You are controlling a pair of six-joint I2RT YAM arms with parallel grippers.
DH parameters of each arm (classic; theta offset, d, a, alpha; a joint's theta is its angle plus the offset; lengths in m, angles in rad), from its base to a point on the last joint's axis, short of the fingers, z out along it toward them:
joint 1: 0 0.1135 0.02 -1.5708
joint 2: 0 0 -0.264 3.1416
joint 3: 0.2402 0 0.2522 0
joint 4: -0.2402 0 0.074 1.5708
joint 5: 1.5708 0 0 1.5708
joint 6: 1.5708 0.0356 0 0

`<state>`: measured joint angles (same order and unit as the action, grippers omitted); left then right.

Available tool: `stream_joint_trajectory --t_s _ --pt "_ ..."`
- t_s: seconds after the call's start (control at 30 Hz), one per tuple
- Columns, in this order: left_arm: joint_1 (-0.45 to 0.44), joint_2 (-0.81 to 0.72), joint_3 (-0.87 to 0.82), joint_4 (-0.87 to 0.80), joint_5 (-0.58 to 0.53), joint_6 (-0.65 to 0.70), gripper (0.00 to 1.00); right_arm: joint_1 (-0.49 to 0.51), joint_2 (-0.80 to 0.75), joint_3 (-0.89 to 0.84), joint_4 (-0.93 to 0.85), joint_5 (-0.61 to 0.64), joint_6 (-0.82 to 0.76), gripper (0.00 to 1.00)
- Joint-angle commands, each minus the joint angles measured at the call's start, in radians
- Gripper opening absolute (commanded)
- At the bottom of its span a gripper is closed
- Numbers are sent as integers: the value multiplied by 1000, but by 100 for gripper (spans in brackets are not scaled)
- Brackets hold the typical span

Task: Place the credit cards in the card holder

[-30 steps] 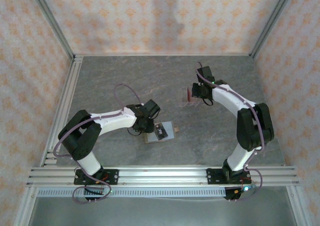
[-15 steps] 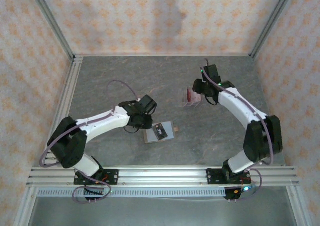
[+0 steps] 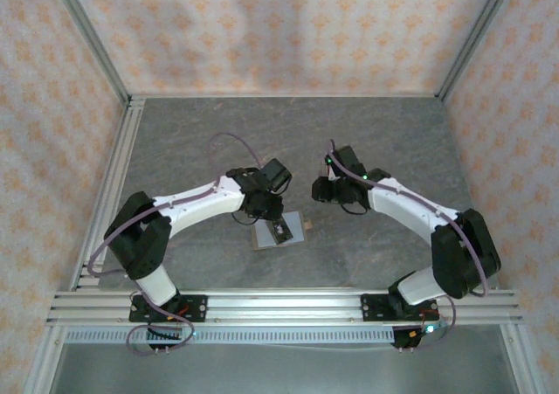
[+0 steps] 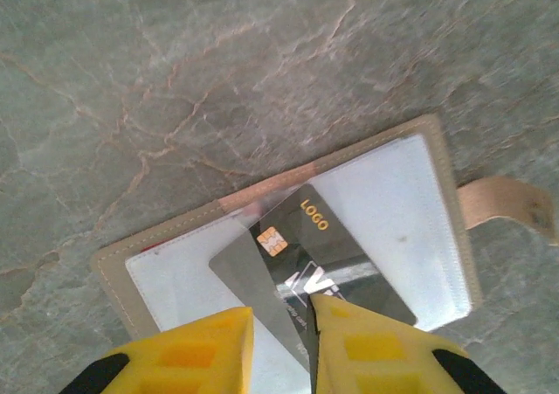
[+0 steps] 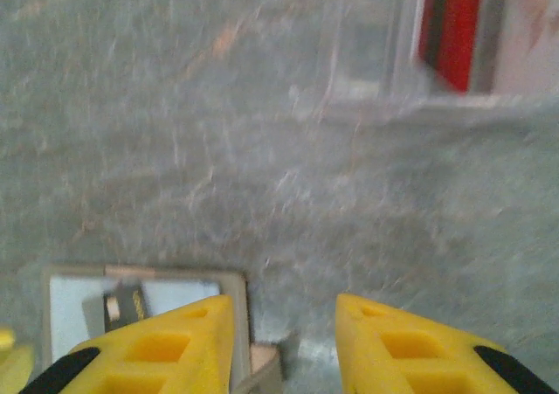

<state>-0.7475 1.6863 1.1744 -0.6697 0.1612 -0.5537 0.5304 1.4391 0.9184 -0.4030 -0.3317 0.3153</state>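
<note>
The card holder [image 4: 397,210] lies open on the table, tan-edged and pale grey inside, its strap tab [image 4: 511,206] at the right. A dark grey credit card [image 4: 332,259] with a gold chip lies slantwise on it, its left part under a clear sleeve. My left gripper [image 4: 281,342] hovers just over the card's near end, jaws a narrow gap apart and holding nothing. Red credit cards [image 5: 450,27] stand in a clear stand [image 5: 384,62]. My right gripper [image 5: 284,342] is open and empty over bare table, beside the card holder's corner [image 5: 144,293]. From above, both grippers [image 3: 266,209] [image 3: 325,191] flank the card holder [image 3: 297,228].
Grey marbled tabletop [image 3: 201,141] stretches round the work area, walled by patterned panels. An aluminium rail [image 3: 122,167] runs along the left side and another [image 3: 288,307] across the near edge by the arm bases.
The right arm swung away from the clear stand, leftward and nearer, to the card holder's right side, jaws now open. The left gripper rose a little over the card holder.
</note>
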Motion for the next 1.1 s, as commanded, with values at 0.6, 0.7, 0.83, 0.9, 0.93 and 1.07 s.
stream_joint_trajectory --t_s 0.6,0.7,0.83,0.9,0.93,1.07 --pt "7 140 -155 92 -51 -7 18 120 137 -135 356 -272 166 43" --pt "8 148 -179 107 -49 -16 18 121 178 -121 366 -283 166 43" --pt "10 152 -186 119 -35 -21 18 128 211 -111 369 -293 169 43" --pt "10 148 -182 118 -31 -18 18 135 221 -109 368 -297 171 43" --pt "11 149 -178 115 -29 -15 18 140 227 -108 363 -297 170 43" --pt "26 119 -159 103 5 -15 17 142 208 -120 350 -271 167 43"
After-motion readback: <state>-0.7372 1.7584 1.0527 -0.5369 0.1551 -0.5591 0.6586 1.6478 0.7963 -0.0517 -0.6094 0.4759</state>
